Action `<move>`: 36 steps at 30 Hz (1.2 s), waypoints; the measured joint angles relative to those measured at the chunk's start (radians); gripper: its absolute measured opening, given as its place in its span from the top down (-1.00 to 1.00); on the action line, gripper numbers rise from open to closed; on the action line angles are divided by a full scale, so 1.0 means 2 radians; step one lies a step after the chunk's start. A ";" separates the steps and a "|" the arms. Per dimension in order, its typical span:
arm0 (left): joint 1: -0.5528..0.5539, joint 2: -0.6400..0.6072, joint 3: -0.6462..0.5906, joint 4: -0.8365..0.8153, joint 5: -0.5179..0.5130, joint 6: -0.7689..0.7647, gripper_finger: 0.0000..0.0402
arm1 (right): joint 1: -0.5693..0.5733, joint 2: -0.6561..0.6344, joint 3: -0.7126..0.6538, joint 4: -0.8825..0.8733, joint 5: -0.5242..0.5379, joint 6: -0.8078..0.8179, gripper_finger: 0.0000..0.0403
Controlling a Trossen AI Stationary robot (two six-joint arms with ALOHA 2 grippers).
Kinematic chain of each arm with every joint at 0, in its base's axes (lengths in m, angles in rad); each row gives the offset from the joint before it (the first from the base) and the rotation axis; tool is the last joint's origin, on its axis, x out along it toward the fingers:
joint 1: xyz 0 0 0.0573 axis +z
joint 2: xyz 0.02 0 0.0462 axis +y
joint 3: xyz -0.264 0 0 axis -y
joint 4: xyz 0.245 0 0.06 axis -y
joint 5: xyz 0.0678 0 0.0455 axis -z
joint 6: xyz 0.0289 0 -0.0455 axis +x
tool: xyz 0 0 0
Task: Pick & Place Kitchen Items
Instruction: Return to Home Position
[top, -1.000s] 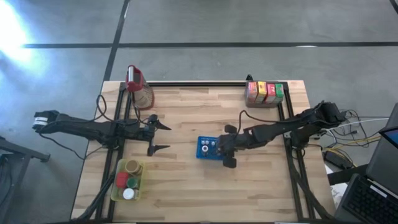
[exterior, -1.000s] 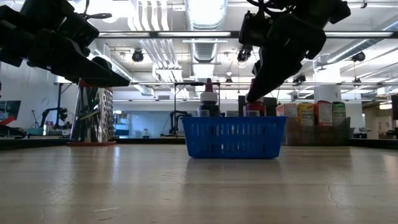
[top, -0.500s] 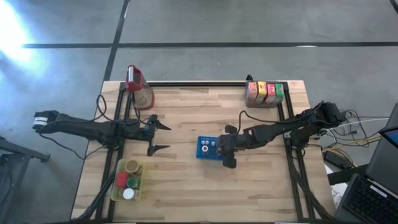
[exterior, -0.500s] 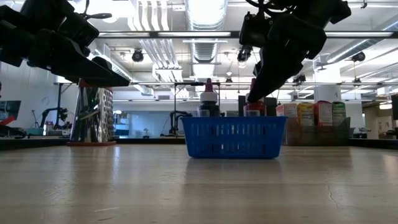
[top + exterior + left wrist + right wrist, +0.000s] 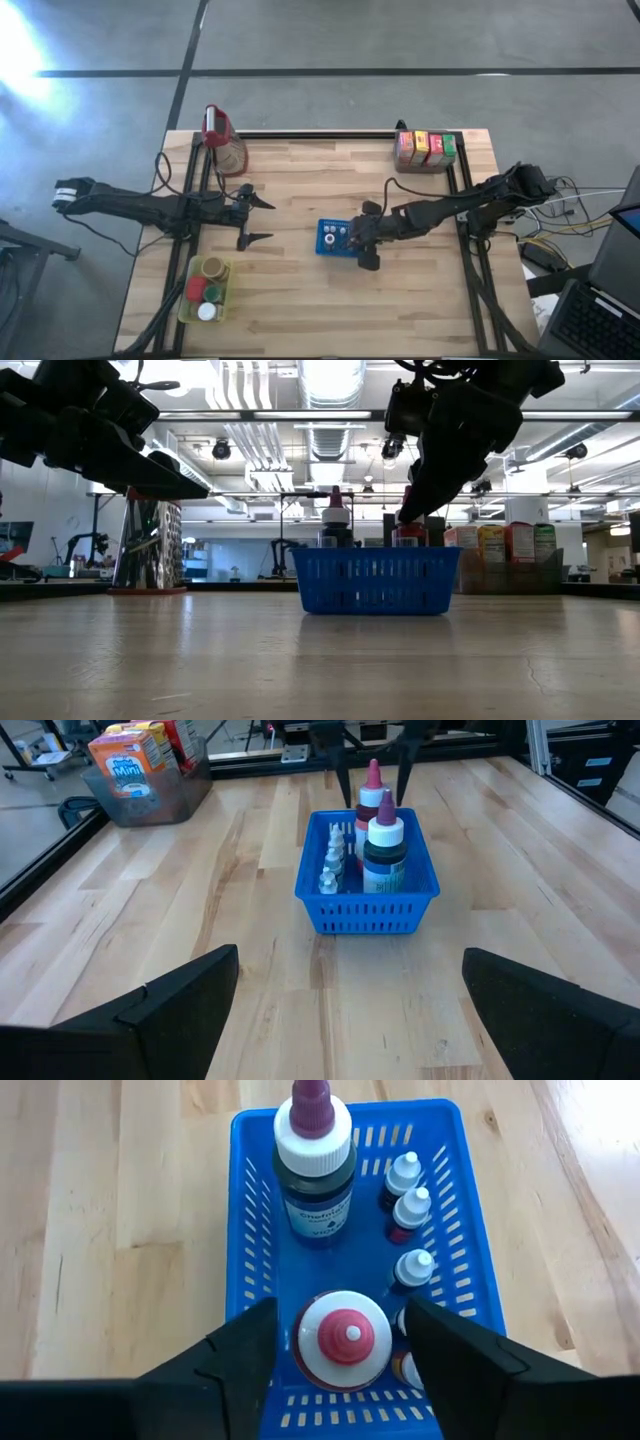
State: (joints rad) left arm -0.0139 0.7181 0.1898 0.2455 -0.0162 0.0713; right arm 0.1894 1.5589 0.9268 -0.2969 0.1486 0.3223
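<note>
A blue perforated tray (image 5: 335,238) stands mid-table holding two tall bottles and several tiny white-capped bottles (image 5: 410,1210). My right gripper (image 5: 340,1355) hangs open over the tray's near-right end, pointing steeply down. Its fingers stand on either side of the white-capped, red-tipped bottle (image 5: 345,1340), with narrow gaps showing on both sides. The bottle stands upright on the tray's floor. A purple-tipped bottle (image 5: 313,1160) stands beyond it. My left gripper (image 5: 262,220) waits open above the table's left part, nothing between its fingers.
A clear bin with red, yellow, orange and green cartons (image 5: 425,148) stands at the far right corner. A metal box grater with a red top (image 5: 222,140) stands at the far left. A yellow-green tray of round lids and tins (image 5: 205,290) sits near left. Bare wood lies between them.
</note>
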 joint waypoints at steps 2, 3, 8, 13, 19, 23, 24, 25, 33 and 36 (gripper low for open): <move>0.000 0.000 0.000 0.000 0.000 0.000 -0.94 | 0.000 0.000 0.000 0.000 0.000 0.000 -0.15; 0.000 0.000 0.000 0.000 0.000 0.000 -0.94 | 0.000 0.000 0.000 0.000 0.000 0.000 -0.19; 0.000 0.000 0.000 0.000 0.000 0.000 -0.94 | 0.000 -0.002 0.012 -0.028 -0.002 0.000 -0.38; 0.000 0.000 0.000 0.000 0.000 0.000 -0.94 | 0.000 -0.010 0.064 -0.121 -0.002 -0.006 -0.53; 0.000 0.000 0.000 -0.001 0.000 0.000 -0.94 | 0.010 -0.046 0.129 -0.213 0.000 -0.020 -0.67; 0.000 0.001 0.000 -0.002 0.000 0.000 -0.94 | 0.021 -0.099 0.139 -0.228 0.004 -0.020 -0.74; 0.000 0.001 0.000 -0.004 0.000 0.000 -0.94 | 0.023 -0.116 0.137 -0.227 0.005 -0.019 -0.76; 0.000 0.002 0.000 -0.004 0.000 0.000 -0.94 | 0.024 -0.133 0.133 -0.227 0.005 -0.019 -0.78; 0.000 0.002 0.000 -0.004 0.000 0.000 -0.94 | 0.025 -0.287 0.066 -0.201 0.068 -0.019 -0.79; 0.000 0.002 0.000 -0.004 0.000 0.000 -0.94 | 0.025 -0.343 0.022 -0.177 0.112 -0.019 -0.76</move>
State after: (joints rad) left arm -0.0137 0.7219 0.1900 0.2379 -0.0160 0.0715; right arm 0.2398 0.8731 0.9713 -0.6518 0.3721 0.2841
